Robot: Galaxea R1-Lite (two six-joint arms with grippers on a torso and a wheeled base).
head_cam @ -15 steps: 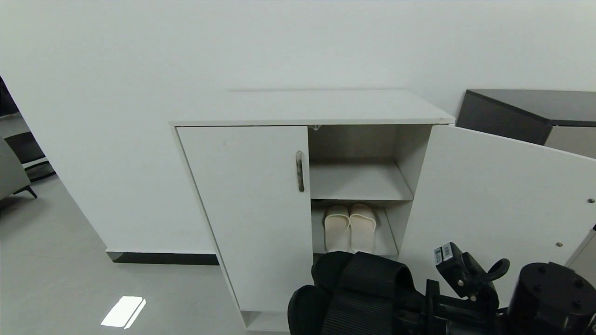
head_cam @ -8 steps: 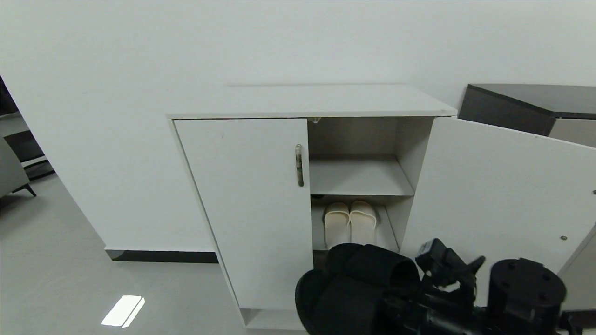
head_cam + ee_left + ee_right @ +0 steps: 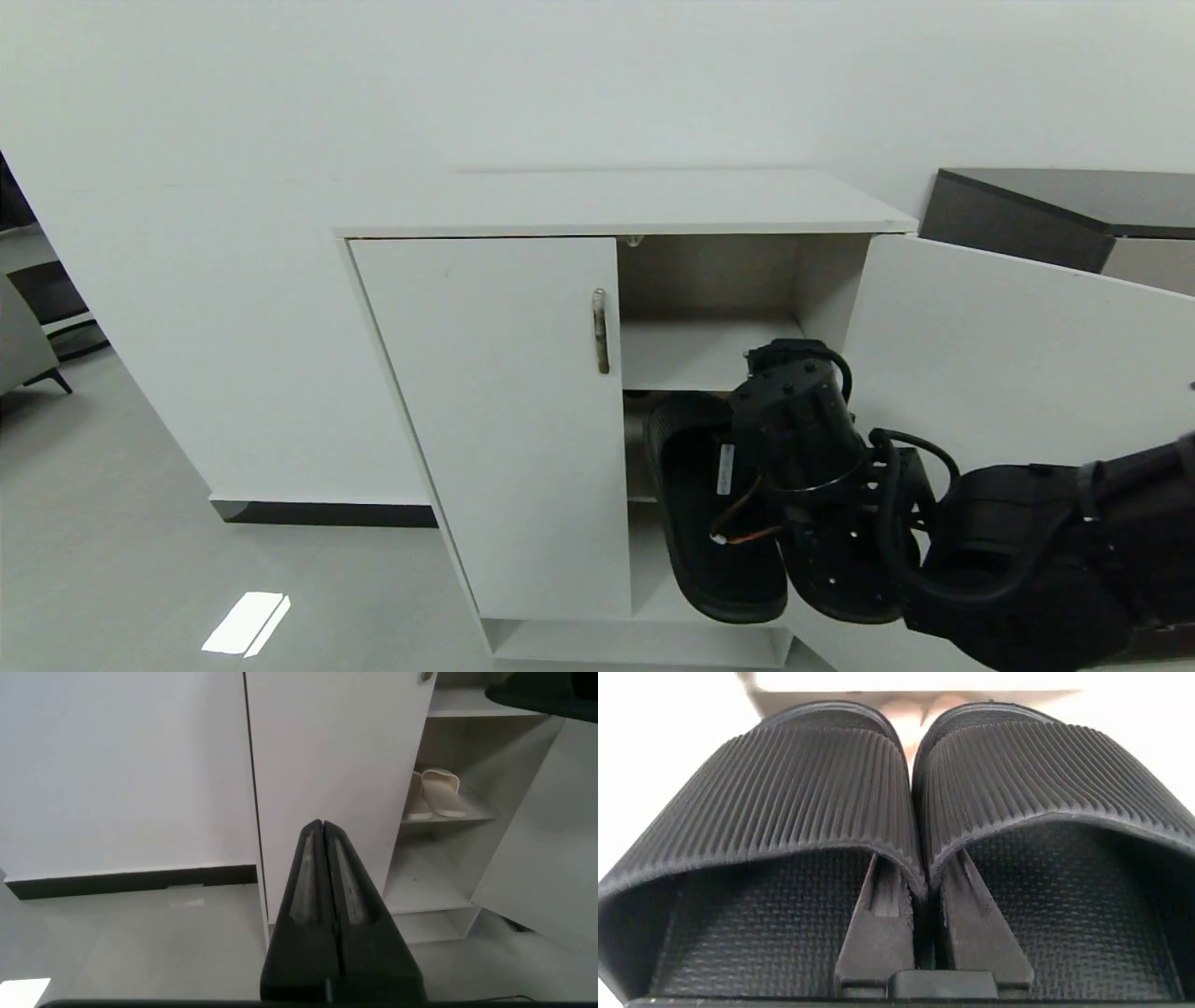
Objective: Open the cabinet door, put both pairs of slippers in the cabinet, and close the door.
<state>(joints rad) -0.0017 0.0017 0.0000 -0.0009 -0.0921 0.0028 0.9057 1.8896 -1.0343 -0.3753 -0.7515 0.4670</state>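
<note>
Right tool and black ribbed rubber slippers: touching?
Touching. Right wrist view: right tool clamps the black ribbed rubber slippers, one finger inside each.

The black slippers [image 3: 714, 523] higher, nearer cabinet [image 3: 485, 420].

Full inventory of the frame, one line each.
cabinet: 1, white, against wall; left door shut, right door open
handle: 1, metal, on left door
black slippers: 1 pair, black, held at the open compartment
cream slippers: 1 pair, cream, on shelf inside
dark unit: 1, black, right of cabinet
right pincer: 1, black, shut on black slippers
left pincer: 1, black, shut, empty, facing the cabinet
</note>
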